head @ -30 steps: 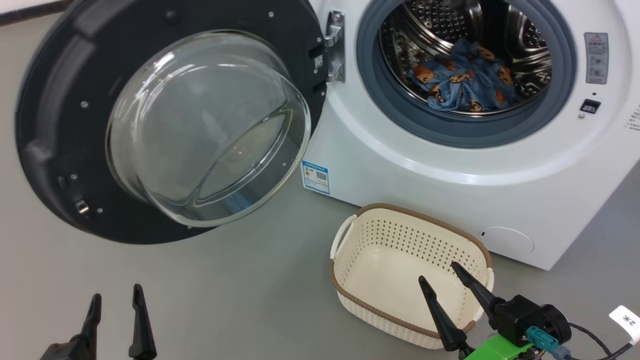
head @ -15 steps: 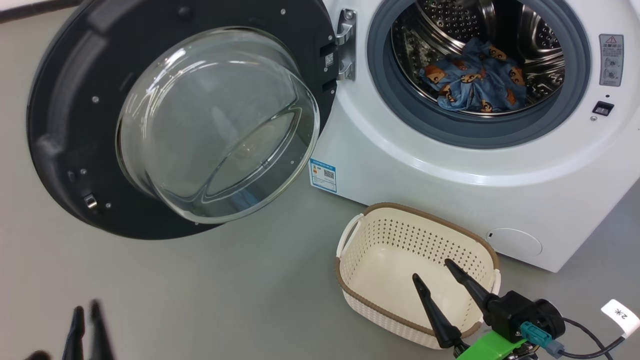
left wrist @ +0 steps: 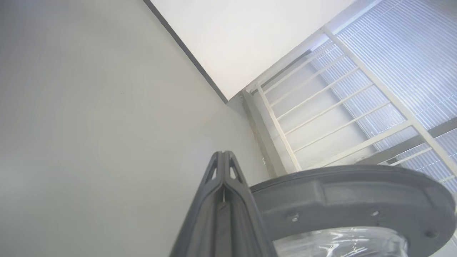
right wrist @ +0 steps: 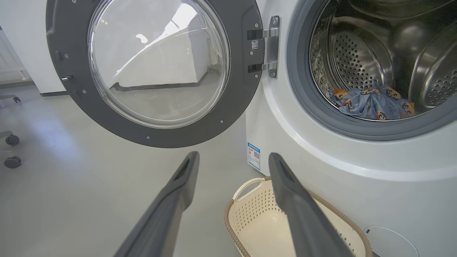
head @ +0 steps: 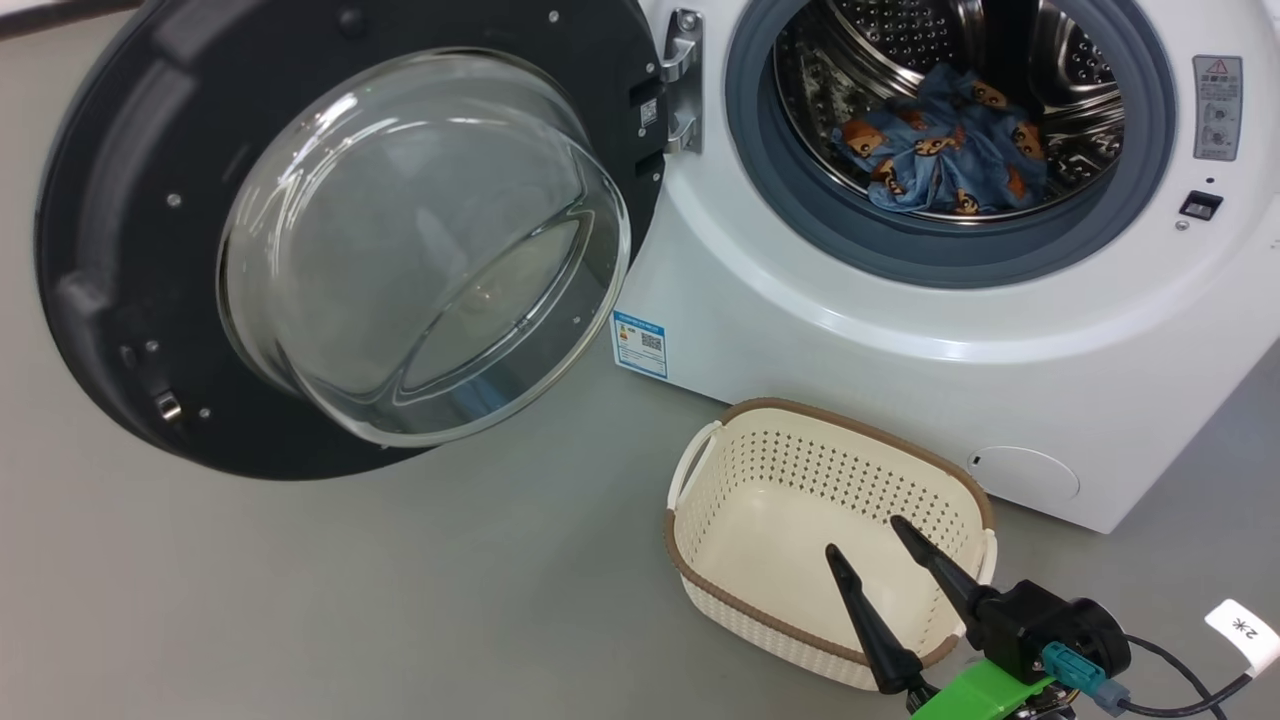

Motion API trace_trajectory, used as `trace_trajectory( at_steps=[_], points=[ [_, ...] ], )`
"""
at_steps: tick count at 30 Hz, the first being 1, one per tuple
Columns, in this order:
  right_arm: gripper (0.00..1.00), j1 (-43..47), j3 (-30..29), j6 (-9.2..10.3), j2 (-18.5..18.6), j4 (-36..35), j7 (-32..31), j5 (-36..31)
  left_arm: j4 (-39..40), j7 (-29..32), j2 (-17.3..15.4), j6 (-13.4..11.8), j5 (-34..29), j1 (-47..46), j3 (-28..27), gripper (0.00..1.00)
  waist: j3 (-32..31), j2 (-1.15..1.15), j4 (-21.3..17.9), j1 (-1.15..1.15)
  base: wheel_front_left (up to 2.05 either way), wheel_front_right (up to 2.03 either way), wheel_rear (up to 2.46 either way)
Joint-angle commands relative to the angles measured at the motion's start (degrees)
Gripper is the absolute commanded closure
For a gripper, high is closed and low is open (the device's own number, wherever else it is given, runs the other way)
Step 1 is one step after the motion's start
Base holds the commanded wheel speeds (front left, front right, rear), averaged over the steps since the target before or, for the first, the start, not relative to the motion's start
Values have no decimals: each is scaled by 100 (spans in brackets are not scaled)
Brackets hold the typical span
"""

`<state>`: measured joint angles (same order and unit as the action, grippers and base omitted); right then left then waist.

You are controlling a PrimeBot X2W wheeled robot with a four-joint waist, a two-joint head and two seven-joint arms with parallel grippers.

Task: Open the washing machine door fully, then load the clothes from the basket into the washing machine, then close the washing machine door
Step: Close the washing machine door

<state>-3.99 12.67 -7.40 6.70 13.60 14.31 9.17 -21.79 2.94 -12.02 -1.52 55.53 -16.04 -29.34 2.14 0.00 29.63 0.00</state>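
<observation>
Washing machine door (head: 110, 250) stands swung wide to the left of the washing machine (head: 900, 380), glass bowl bulging outward, metal hinge (head: 683, 80) at its right edge. A blue patterned garment (head: 945, 150) lies in the steel drum (head: 900, 40). The basket (head: 830, 415), its cream bottom bare, sits on the grey floor (head: 400, 600) just before the machine. The right hand (head: 865, 536) hovers over the basket's near right corner, fingers spread wide and gripping nothing. The left hand (left wrist: 224, 154), fingers pressed together on nothing, points past the door's rim.

door (head: 340, 240) wide open | garment (head: 940, 140) in drum (head: 890, 40) | right hand (head: 862, 535) — over basket (head: 800, 460)
</observation>
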Motion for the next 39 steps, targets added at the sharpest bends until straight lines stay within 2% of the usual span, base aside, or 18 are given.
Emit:
trace_trajectory(
  at_steps=[1,9,10,19,23,29,39],
  points=[
    [0,-104,132,-9,-26,-135,69,-37,29,302,-551,-143,245,-528,-337,100,0,0,-53,0,0,0,0],
    [0,-148,244,-9,-28,-76,69,-18,-855,1125,-1481,-748,1103,-2104,-846,100,4,0,-278,0,0,0,0],
    [0,-148,244,-9,-28,-76,69,-18,-855,1125,-1481,-748,1103,-2104,-846,100,4,0,-278,0,0,0,0],
    [0,-196,336,-9,17,-24,69,-38,-1878,1543,-2243,-1095,1467,-3107,-1065,100,98,0,-717,0,0,0,0],
    [0,-228,359,-9,50,-19,69,-53,-2199,1639,-2352,-1123,1492,-3323,-1011,100,194,0,-864,0,0,0,0],
    [0,-339,392,-9,67,-9,69,-80,-2544,1927,-2349,-994,1433,-3560,-698,100,331,0,-1005,0,0,0,0],
    [0,-420,348,-9,48,-22,69,-144,-2891,2420,-2375,-913,1389,-3862,-343,100,479,0,-1074,0,0,0,0]
  ],
)
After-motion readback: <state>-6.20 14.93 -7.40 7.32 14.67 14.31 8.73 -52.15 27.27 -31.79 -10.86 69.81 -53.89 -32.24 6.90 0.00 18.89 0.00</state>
